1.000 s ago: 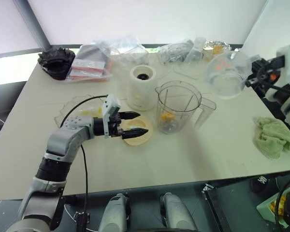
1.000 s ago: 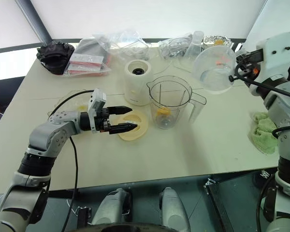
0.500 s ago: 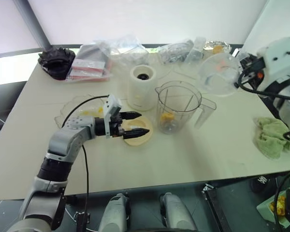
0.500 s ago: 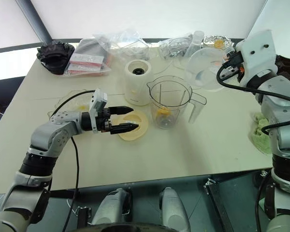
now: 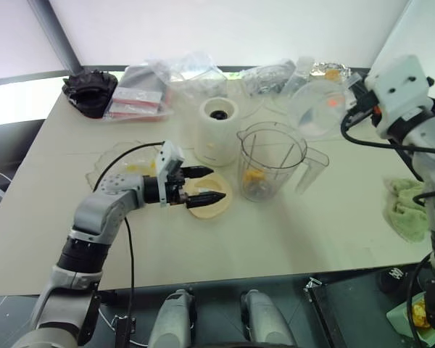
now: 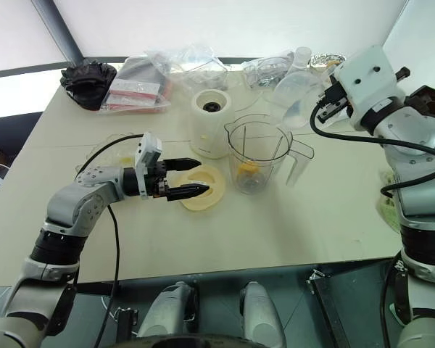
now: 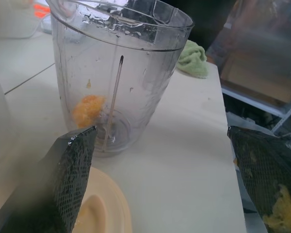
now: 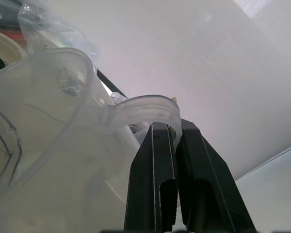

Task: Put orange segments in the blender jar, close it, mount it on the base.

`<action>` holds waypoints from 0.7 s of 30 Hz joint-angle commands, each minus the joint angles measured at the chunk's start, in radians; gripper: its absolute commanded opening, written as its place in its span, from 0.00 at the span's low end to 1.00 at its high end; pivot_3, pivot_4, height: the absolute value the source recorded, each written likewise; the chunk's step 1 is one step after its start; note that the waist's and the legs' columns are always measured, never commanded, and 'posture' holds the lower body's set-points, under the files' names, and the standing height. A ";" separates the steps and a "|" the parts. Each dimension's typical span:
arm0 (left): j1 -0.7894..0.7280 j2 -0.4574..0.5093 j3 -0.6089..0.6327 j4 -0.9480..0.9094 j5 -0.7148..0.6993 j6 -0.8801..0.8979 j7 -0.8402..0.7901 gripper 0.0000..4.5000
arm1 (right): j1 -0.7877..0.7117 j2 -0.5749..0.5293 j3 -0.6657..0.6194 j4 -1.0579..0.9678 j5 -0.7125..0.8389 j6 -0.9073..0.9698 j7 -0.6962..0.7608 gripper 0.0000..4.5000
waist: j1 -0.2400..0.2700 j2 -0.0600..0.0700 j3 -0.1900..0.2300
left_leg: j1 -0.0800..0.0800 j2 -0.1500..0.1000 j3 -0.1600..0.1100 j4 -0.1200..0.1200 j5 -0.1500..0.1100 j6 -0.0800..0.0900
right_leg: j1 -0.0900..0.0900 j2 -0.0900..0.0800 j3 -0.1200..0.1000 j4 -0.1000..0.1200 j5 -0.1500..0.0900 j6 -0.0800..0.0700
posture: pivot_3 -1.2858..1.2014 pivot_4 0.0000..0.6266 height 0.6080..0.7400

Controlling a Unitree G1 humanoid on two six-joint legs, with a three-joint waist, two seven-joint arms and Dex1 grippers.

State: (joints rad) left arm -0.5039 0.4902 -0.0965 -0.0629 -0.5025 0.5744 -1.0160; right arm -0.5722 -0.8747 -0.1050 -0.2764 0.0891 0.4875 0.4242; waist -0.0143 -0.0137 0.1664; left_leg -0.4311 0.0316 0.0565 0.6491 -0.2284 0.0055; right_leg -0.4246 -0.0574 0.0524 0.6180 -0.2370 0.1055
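The clear blender jar [image 5: 270,169] stands upright and lidless at the table's middle, its handle to the right. Orange segments [image 7: 88,109] lie at its bottom. Just behind and to its left stands the cream base [image 5: 217,130], dark socket up. My left gripper [image 5: 212,183] hovers open just over a flat cream lid [image 5: 210,196] left of the jar, pointing at the jar; one finger [image 7: 266,179] carries yellow pulp. Raised at the right, my right gripper [image 8: 173,127] is shut on the handle [image 8: 140,109] of a round clear bowl [image 5: 315,109], tilted in the air behind the jar.
A shallow clear dish [image 5: 119,163] with orange bits lies behind my left arm. Plastic bags [image 5: 174,72] and a black bundle [image 5: 90,90] line the table's back edge. A green cloth [image 5: 406,206] lies near the right edge.
My right arm has carried the clear bowl leftward toward the jar and tilted it. The left gripper has stayed open above the lid.
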 commanded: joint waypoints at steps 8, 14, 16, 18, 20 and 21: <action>-0.009 -0.023 -0.006 -0.010 0.050 -0.087 0.019 1.00 | -0.035 -0.039 -0.002 0.005 -0.110 -0.098 0.036 0.00 | 0.000 0.000 0.000 | 0.000 0.000 0.001 0.000 0.000 0.000 | 0.000 0.000 0.000 0.000 0.000 0.000 | 0.52 0.24 1.00; -0.011 -0.035 -0.007 -0.003 0.066 -0.098 0.026 1.00 | -0.022 -0.055 0.003 0.029 -0.169 -0.153 0.053 0.00 | 0.000 0.000 0.000 | 0.000 0.000 0.004 0.000 0.000 0.000 | 0.000 0.000 0.000 0.000 0.000 0.000 | 0.52 0.24 1.00; -0.012 -0.038 -0.007 -0.001 0.068 -0.099 0.026 1.00 | -0.023 -0.054 0.002 0.034 -0.178 -0.162 0.058 0.00 | 0.000 0.000 0.000 | 0.000 0.000 0.004 0.000 0.000 0.000 | 0.000 0.000 0.000 0.000 0.000 0.000 | 0.52 0.24 1.00; -0.012 -0.040 -0.006 0.001 0.070 -0.101 0.027 1.00 | -0.024 -0.055 0.003 0.038 -0.188 -0.172 0.062 0.00 | 0.000 0.000 0.000 | 0.000 0.000 0.004 0.000 0.000 0.000 | 0.000 0.000 0.000 0.000 0.000 0.000 | 0.52 0.24 1.00; -0.012 -0.042 -0.006 0.001 0.072 -0.100 0.027 1.00 | -0.025 -0.054 0.003 0.042 -0.195 -0.180 0.067 0.00 | 0.000 0.000 0.000 | 0.000 0.000 0.004 0.000 0.000 0.000 | 0.000 0.000 0.000 0.000 0.000 0.000 | 0.52 0.24 1.00; -0.012 -0.043 -0.006 0.001 0.073 -0.100 0.028 1.00 | -0.025 -0.052 0.002 0.043 -0.198 -0.182 0.069 0.00 | 0.000 0.000 0.000 | 0.000 0.000 0.004 0.000 0.000 0.000 | 0.000 0.000 0.000 0.000 0.000 0.000 | 0.52 0.24 1.00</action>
State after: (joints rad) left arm -0.5043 0.4482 -0.1047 -0.0441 -0.4253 0.4917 -0.9909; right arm -0.5720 -0.9143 -0.0813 -0.2134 -0.0953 0.3252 0.4965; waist -0.0144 -0.0138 0.1664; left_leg -0.4311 0.0316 0.0608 0.6494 -0.2283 0.0054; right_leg -0.4246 -0.0571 0.0524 0.6183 -0.2369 0.1056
